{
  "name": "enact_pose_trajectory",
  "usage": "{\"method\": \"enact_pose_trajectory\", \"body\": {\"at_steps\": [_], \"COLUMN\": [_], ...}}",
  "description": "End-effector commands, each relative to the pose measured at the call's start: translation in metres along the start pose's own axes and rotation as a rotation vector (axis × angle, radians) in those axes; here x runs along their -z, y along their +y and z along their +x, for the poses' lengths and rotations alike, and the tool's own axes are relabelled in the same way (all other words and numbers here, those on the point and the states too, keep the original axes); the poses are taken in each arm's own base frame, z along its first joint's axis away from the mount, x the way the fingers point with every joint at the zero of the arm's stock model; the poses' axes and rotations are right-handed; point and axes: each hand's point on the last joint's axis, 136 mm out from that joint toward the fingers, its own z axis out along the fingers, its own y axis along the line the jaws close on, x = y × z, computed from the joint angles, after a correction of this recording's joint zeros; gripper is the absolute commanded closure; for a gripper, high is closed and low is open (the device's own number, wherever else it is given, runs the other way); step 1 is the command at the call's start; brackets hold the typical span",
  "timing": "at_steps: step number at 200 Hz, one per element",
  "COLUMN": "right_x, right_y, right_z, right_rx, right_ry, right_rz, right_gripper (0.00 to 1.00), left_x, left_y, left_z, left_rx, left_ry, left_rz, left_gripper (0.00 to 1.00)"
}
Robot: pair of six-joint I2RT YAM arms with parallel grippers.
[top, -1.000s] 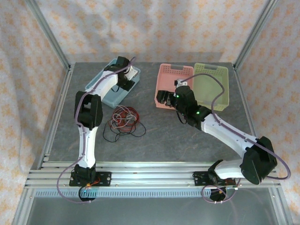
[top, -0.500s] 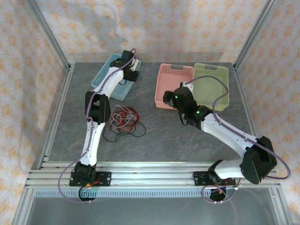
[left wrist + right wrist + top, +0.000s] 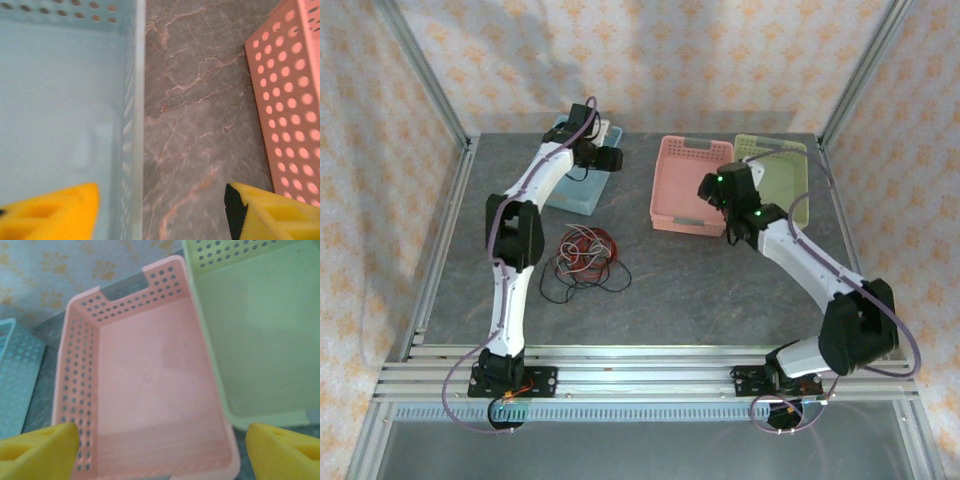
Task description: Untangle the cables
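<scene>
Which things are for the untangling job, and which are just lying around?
For the job: tangled cables, left claw, right claw, blue basket, pink basket, green basket.
Just lying around: nothing.

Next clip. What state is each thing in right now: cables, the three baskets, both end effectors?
cables: tangled in one heap, lying loose.
blue basket: upright; part in view empty.
pink basket: upright, empty.
green basket: upright; part in view empty.
left end effector: open, holding nothing, over the blue basket's wall.
right end effector: open, holding nothing, above the pink basket.
</scene>
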Motion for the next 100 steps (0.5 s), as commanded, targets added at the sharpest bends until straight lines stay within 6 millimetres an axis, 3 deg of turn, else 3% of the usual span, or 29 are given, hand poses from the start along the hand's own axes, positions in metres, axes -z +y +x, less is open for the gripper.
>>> {"method": "enact_pose_trajectory", "body": {"at_steps": [1,25,54,100], "right_x": [-0.019,-0.048,-0.083,-0.123], "right_y": [-0.011,-0.021,-0.025,-0.031], "right_z": [-0.01,-0.018,-0.018,-0.026], "right_rx": [0.031,0.041,0.066,0.097], "right_ry": [0.044,0.094,0.175,0.206], "right_rz": [0.038,0.065,0.08,0.142], "right_gripper": [0.1,0.08,0.1,0.12], "left_x": [0.039,0.042,0.042,0.02], "left_y": [0.005,0.011,0.01,0.01], "left_z": [-0.011,0.017,0.034,0.058], "left_rx": [0.002,0.057,0.15,0.18], "left_ry": [-0.092,-0.073,-0.109,-0.051], "left_rz": [0.015,0.04,0.109,0.142], "left_gripper": [0.28,0.25,0.25,0.25]}}
